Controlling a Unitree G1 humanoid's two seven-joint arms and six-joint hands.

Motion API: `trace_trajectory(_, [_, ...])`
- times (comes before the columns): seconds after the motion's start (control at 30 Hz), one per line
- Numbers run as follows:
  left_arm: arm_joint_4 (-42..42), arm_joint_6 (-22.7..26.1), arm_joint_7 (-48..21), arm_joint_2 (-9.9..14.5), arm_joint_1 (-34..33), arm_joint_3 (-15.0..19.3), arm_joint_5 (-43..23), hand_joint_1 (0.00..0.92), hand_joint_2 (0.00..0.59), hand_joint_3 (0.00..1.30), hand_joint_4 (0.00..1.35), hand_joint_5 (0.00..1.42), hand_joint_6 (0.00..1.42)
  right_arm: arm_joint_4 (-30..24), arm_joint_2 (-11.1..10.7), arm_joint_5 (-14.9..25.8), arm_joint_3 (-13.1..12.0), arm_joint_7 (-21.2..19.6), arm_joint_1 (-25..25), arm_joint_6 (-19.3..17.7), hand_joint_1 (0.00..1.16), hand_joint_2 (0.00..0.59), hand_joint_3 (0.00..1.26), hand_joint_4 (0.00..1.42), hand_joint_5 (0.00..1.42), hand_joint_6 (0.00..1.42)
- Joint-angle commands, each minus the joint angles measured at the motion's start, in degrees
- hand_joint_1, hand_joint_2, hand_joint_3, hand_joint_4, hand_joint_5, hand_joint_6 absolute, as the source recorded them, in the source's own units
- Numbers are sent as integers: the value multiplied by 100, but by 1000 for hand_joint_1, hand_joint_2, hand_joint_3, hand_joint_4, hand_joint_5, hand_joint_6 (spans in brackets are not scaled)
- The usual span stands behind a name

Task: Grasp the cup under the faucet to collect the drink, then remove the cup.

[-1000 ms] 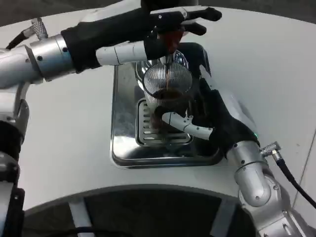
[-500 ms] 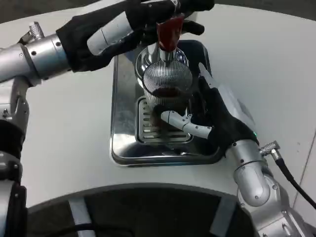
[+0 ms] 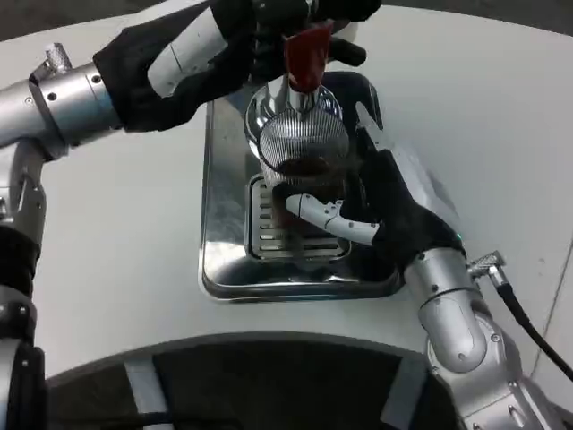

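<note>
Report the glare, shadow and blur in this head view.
Head view: the steel drip tray mirrors bright patches along its left side and front rim; the ribbed glass cup glints; the right robot hand shades the tray's right edge; the left robot hand at the red tap handle is slightly soft.

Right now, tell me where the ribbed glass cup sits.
In the head view, the ribbed glass cup stands at centre on the metal drip tray, under the red faucet handle, with the open right hand around it from the right.
</note>
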Motion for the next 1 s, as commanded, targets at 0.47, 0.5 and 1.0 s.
trace_trajectory(0.47, [-1043,983,-98,383,765,374,-405,0,50,157,90,204,93,-225,161,-77,62,-115,187,79,577,200,27,0,0,0])
trace_trajectory(0.5, [-1120,1041,-89,420,822,397,-437,0,50,159,90,204,94,-221,169,-75,66,-120,188,82,588,196,40,0,0,0])
trace_trajectory(1.0, [-1792,1716,244,935,1475,815,-717,0,51,187,126,241,124,-74,289,-122,131,-194,147,121,665,212,175,9,2,25])
